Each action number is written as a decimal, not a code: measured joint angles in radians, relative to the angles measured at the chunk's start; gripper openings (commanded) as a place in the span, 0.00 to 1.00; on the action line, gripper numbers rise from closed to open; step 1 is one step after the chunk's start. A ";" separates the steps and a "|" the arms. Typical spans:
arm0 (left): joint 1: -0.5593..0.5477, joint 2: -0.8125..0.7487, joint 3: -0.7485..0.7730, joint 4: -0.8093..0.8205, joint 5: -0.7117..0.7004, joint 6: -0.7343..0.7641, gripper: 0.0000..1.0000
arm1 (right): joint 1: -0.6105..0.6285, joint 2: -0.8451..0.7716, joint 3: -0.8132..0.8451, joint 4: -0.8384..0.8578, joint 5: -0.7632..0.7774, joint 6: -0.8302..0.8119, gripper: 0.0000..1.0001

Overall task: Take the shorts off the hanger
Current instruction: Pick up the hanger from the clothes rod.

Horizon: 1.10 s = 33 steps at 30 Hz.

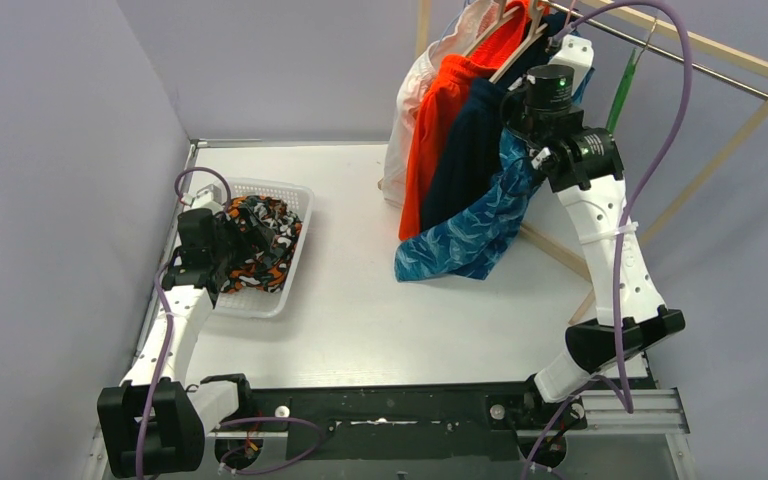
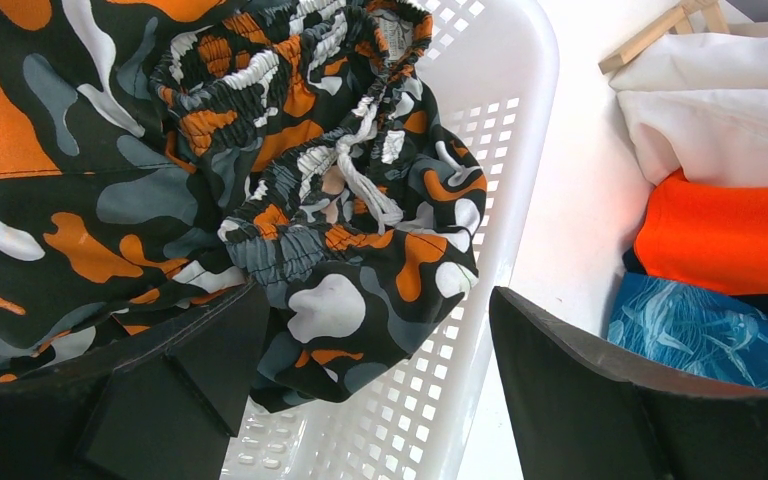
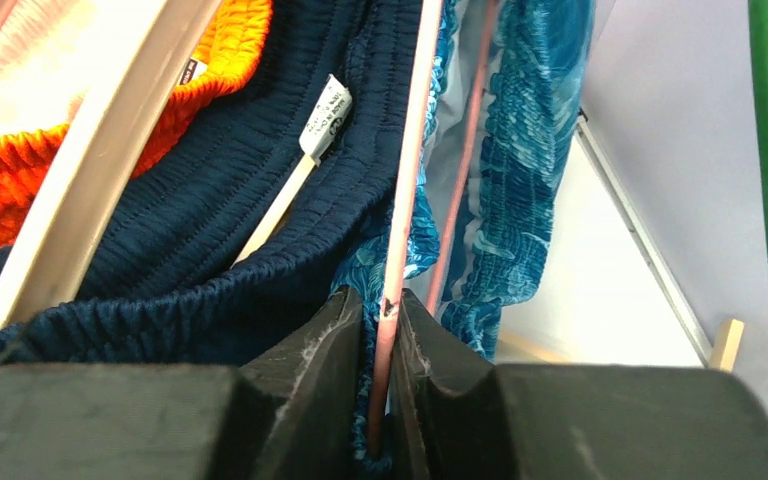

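The left pincer (image 2: pixel 375 300) hangs spread wide over the white lattice basket (image 2: pixel 520 150). The crumpled camouflage shorts (image 2: pixel 260 200) lie in it, their gathered waistband and cord plain only from the wrist view. Right of the basket, across the counter (image 1: pixel 360 310), white shorts (image 1: pixel 398 130), orange shorts (image 1: pixel 440 110), navy shorts (image 3: pixel 210 200) and teal shorts (image 1: pixel 465 240) hang together. Close up, the right pincer (image 3: pixel 382 310) pinches a thin pink hanger rod (image 3: pixel 410 150), possibly catching teal cloth, with the navy's ribbed elastic alongside.

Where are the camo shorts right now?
In the top view, the camo shorts lie in the white basket on the left side of the table, right by the open left gripper.
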<state>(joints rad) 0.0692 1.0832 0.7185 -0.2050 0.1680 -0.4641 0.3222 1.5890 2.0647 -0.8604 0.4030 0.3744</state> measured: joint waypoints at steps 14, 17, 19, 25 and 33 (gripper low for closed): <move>0.000 -0.003 0.000 0.000 -0.011 -0.003 0.82 | 0.085 -0.073 -0.163 0.214 0.205 -0.185 0.00; 0.000 -0.003 0.000 0.000 -0.012 -0.003 0.82 | 0.116 -0.082 -0.195 0.294 0.265 -0.245 0.00; 0.000 -0.003 0.000 0.000 -0.011 -0.003 0.82 | 0.126 -0.082 -0.212 0.348 0.298 -0.285 0.00; 0.000 -0.005 0.000 0.000 -0.014 -0.003 0.82 | 0.137 -0.092 -0.265 0.450 0.356 -0.350 0.00; 0.000 -0.005 0.000 0.000 -0.014 -0.003 0.82 | 0.158 -0.142 -0.298 0.504 0.401 -0.370 0.00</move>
<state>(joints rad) 0.0692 1.0786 0.7181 -0.2054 0.1539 -0.4675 0.4797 1.4475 1.7668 -0.3569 0.8043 0.0040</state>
